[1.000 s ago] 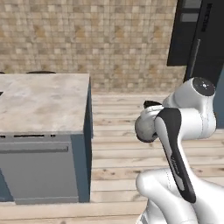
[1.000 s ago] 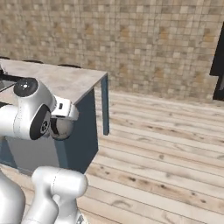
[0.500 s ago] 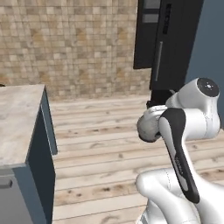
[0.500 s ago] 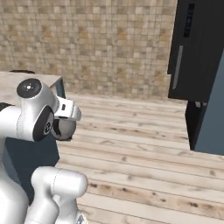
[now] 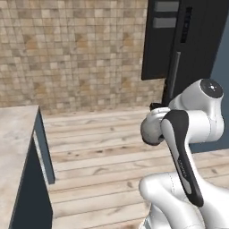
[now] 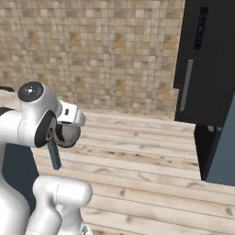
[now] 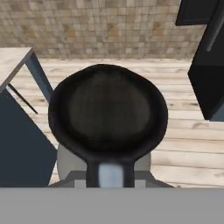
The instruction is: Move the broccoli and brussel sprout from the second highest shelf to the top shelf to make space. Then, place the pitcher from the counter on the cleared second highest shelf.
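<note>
My gripper (image 5: pixel 154 119) is shut on the pitcher (image 5: pixel 152 130), a rounded grey-beige jug held close to the arm's folded elbow. From the other side the pitcher (image 6: pixel 68 136) hangs just under the white hand. In the hand view its wide dark rim (image 7: pixel 108 109) is seen from above, with the pale body below it. The counter (image 5: pixel 12 147) lies at the left edge, and its corner (image 7: pixel 13 61) appears at the upper left of the hand view. The broccoli, the brussel sprout and both shelves are out of view.
A tall black fridge door with a long handle (image 5: pixel 188 49) stands ahead on the right, seen also as the black door (image 6: pixel 206 59). Wooden plank floor (image 6: pixel 137 156) stretches between it and the counter's dark blue cabinet side (image 5: pixel 31 197). A tan tiled wall (image 5: pixel 71 49) closes the back.
The whole picture has swung: the base has turned, so the counter has slid off to the left and the black fridge door has come in at the right. The pitcher stays in the gripper.
</note>
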